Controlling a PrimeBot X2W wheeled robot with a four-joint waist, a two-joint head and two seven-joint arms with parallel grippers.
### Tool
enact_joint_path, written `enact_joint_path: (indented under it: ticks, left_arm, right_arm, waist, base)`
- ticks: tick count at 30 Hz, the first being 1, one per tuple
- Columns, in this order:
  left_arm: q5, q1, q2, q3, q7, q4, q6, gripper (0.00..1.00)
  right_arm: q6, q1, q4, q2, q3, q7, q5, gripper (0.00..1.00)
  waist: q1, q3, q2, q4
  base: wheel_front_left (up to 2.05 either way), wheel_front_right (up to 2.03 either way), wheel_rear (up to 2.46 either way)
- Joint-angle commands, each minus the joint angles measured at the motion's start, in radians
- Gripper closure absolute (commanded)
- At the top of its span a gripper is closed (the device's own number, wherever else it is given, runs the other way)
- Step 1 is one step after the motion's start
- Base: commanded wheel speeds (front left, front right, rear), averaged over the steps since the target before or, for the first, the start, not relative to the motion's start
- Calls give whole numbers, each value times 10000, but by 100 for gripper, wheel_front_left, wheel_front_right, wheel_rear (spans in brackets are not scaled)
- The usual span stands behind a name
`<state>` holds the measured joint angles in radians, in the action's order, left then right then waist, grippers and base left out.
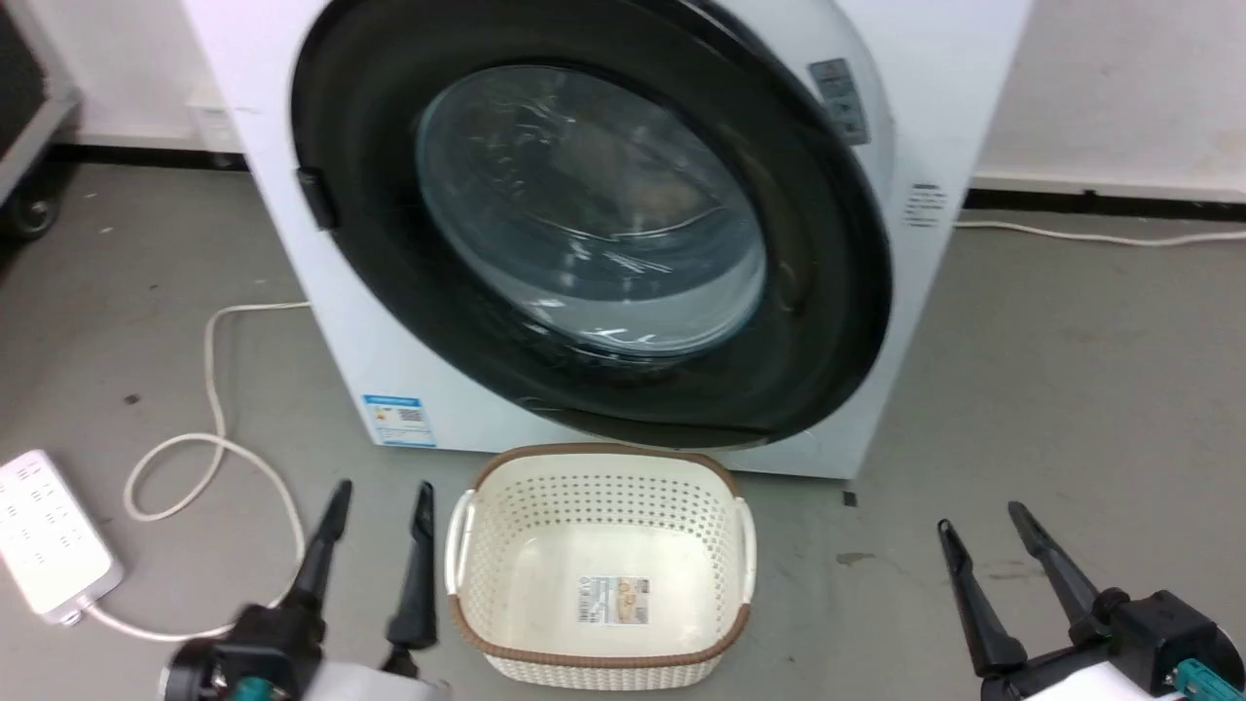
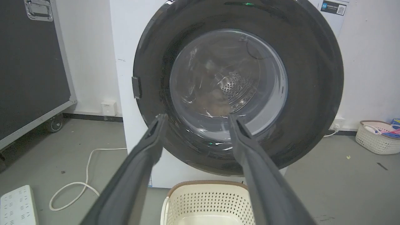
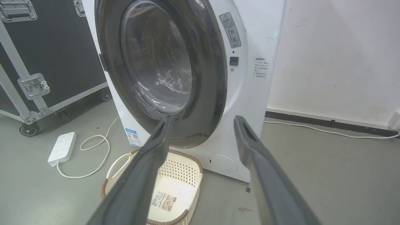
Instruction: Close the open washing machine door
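Head view: the washing machine (image 1: 934, 321) stands at the top centre on the grey floor. The washing machine door (image 1: 594, 204) covers nearly all of its front, and the door looks a bit blurred. A cream basket (image 1: 506, 545) sits on the floor just in front of the machine, under the door. The left gripper (image 1: 383, 492) is at the lower left, beside the basket, w/ its 2 fingers apart and nothing between them. The right gripper (image 1: 979, 518) is at the lower right, fingers also spread and holding nothing. A white power strip (image 1: 49, 535) w/ a looped cable (image 1: 209, 389) lies at the left.

Left wrist view: the left gripper (image 2: 197, 117) points at the door (image 2: 228, 78), not touching it, fingers wide apart. The steel drum shows through the glass. A black case (image 2: 31, 62) stands at the left.

Right wrist view: the right gripper (image 3: 203, 120) is open, apart from the machine (image 3: 259, 109). The door (image 3: 156, 56) stands at a small angle to the front. On the white front beside its rim, a dark latch slot (image 3: 233, 61) is uncovered. A round hatch (image 3: 222, 164) is low on the front, near the basket (image 3: 184, 168).
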<state>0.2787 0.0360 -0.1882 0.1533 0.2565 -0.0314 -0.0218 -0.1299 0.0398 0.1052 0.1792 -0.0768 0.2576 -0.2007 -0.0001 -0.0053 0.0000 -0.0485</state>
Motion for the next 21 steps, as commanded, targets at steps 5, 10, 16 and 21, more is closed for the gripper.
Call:
enact_joint_path:
  ticks: [5,10,16,21]
  left_arm:
    - [-1236,536,333,19,51,105,-255,0]
    - [-1459,546,518,-31,52,285,-160,0]
    - [-1318,96,870,-107,52,382,-50,0]
    - [-1406,-442,1108,44,52,402,-21,0]
  right_arm:
    - [-8,180,-66,-56,-220,41,-39,0]
    - [-8,71,-27,-61,-494,33,-278,52]
    - [-8,-670,-227,683,-1305,-85,-793,100]
    - [-8,-2014,-469,1878,-2140,-357,-1538,100]
  waist:
    - [1,-11,0,425]
    - [1,302,0,660]
    - [1,1123,0,1196]
    - [1,1928,0,1832]
  base:
    - [0,0,0]
    - [0,0,0]
    - [0,0,0]
    - [0,0,0]
